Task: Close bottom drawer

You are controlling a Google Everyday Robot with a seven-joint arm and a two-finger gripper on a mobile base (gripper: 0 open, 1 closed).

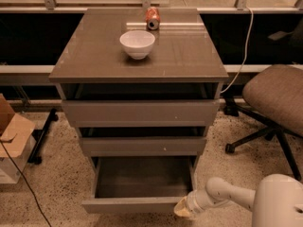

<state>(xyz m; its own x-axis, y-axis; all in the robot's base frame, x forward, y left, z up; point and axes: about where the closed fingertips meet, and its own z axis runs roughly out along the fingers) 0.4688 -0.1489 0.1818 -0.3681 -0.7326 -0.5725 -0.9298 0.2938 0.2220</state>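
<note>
At 6 o'clock of the cabinet (137, 56), the bottom drawer (132, 205) sticks out. At the drawer's 3 o'clock end sits the gripper (182, 208), right by its front; it is pinched shut.

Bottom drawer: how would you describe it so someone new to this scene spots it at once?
Find the grey-brown cabinet with a white bowl on top. Of its three stacked drawers, the bottom drawer is the lowest, near the floor, with the gripper at its front right corner. Unlike the two above, it is pulled far out, showing its box interior.
</note>
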